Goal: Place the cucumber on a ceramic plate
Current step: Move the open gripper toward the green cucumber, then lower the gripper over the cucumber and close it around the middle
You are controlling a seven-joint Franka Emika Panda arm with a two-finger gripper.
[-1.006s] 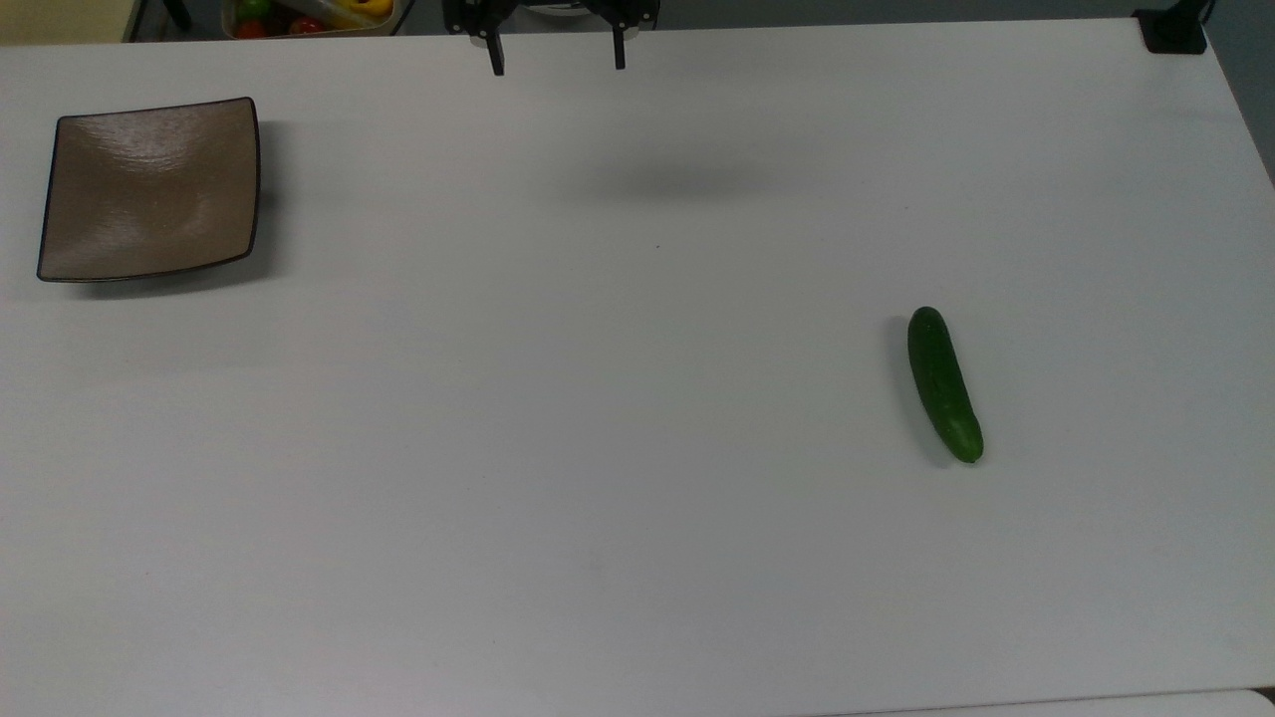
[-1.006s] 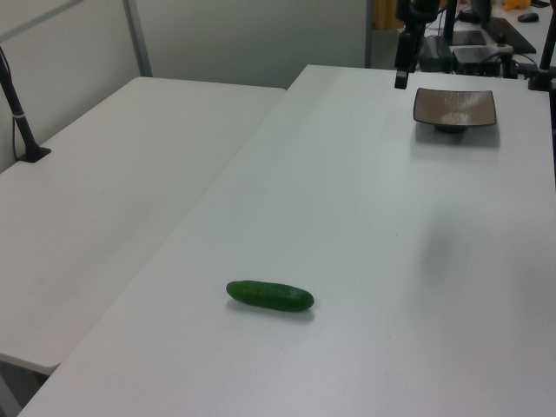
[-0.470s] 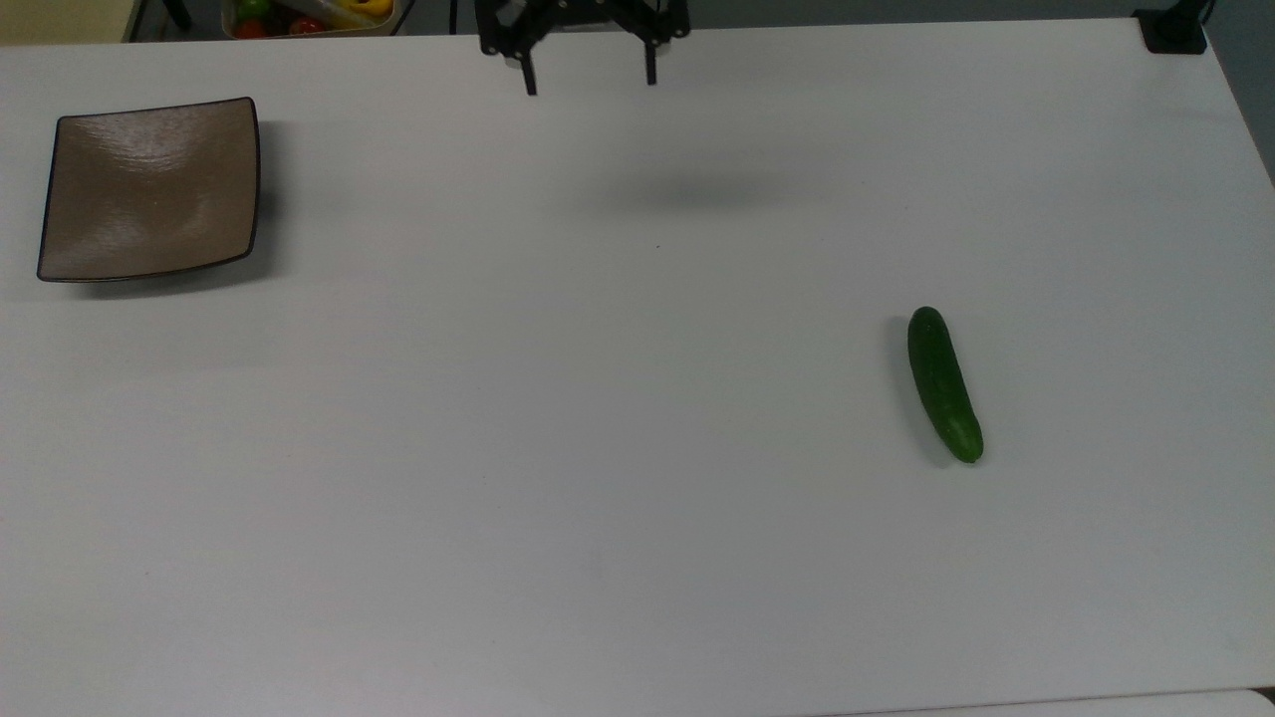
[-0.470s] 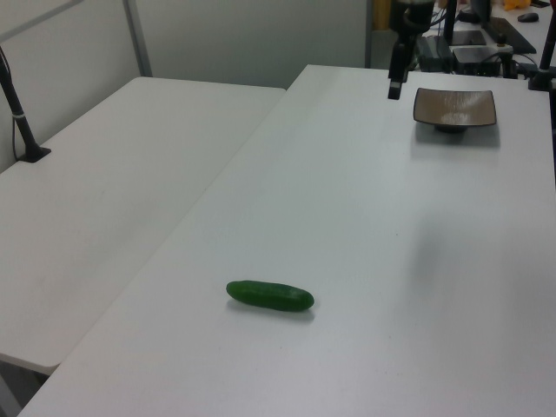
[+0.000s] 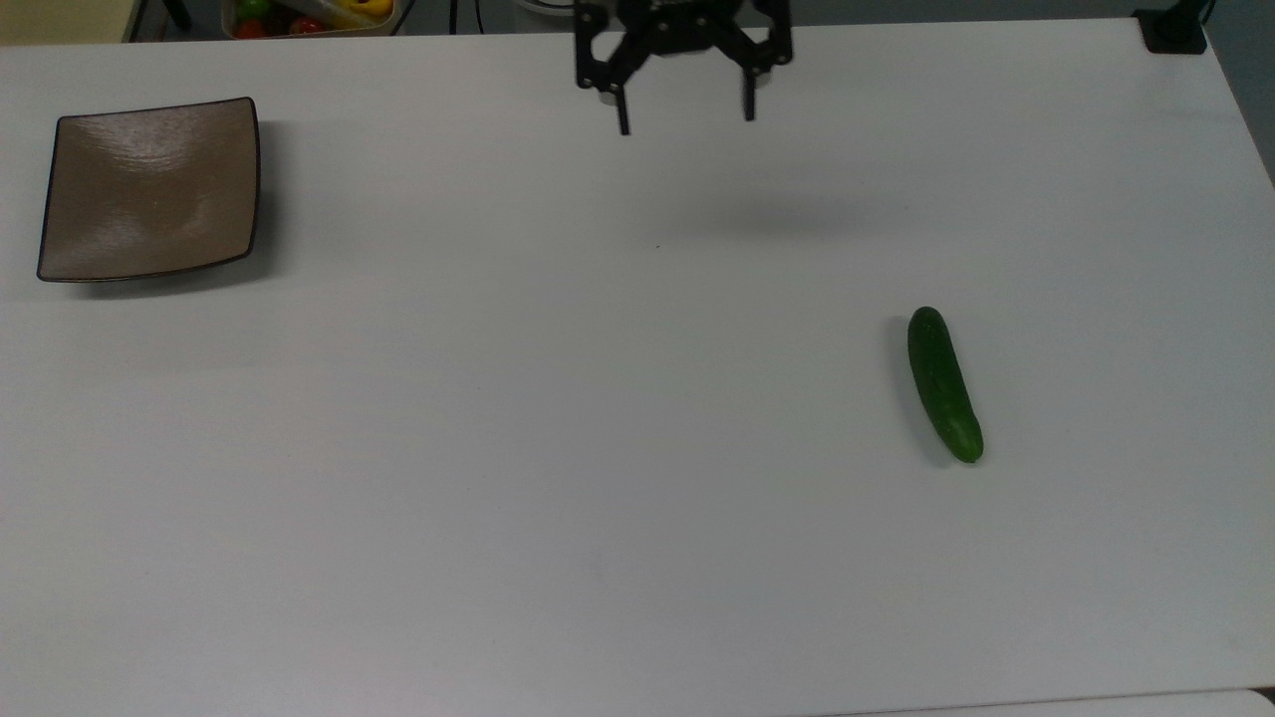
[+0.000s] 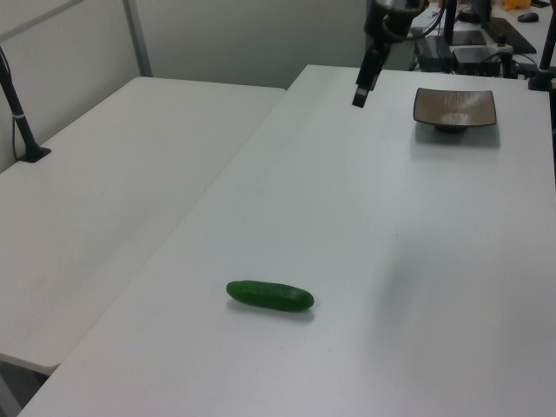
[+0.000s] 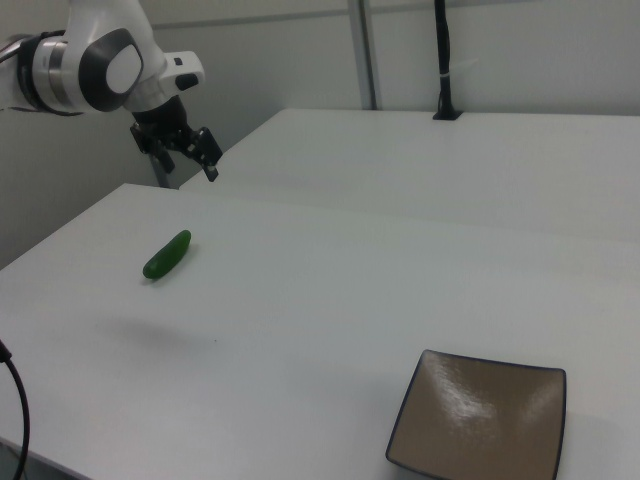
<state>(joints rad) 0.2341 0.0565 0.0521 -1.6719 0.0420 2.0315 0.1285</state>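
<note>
The dark green cucumber (image 5: 944, 384) lies flat on the white table, toward the top view's right; it also shows as cucumber (image 6: 270, 295) and cucumber (image 7: 167, 255). The square brown ceramic plate (image 5: 149, 189) sits empty at the top view's far left, seen again as plate (image 6: 454, 106) and plate (image 7: 478, 420). My gripper (image 5: 686, 123) hangs above the table near its far edge, between the two and well apart from both. Its fingers are spread wide and hold nothing. The same gripper (image 6: 359, 97) is left of the plate in the left view, and gripper (image 7: 192, 157) is above the cucumber in the right view.
A bin of colourful fruit (image 5: 309, 15) stands beyond the table's far edge at the top view's upper left. A black post base (image 5: 1173, 30) occupies the far right corner. A second white table (image 6: 113, 191) adjoins on the left view's left.
The gripper has travelled toward the top view's right and a little nearer, away from the far edge, staying open. Cucumber and plate have not moved.
</note>
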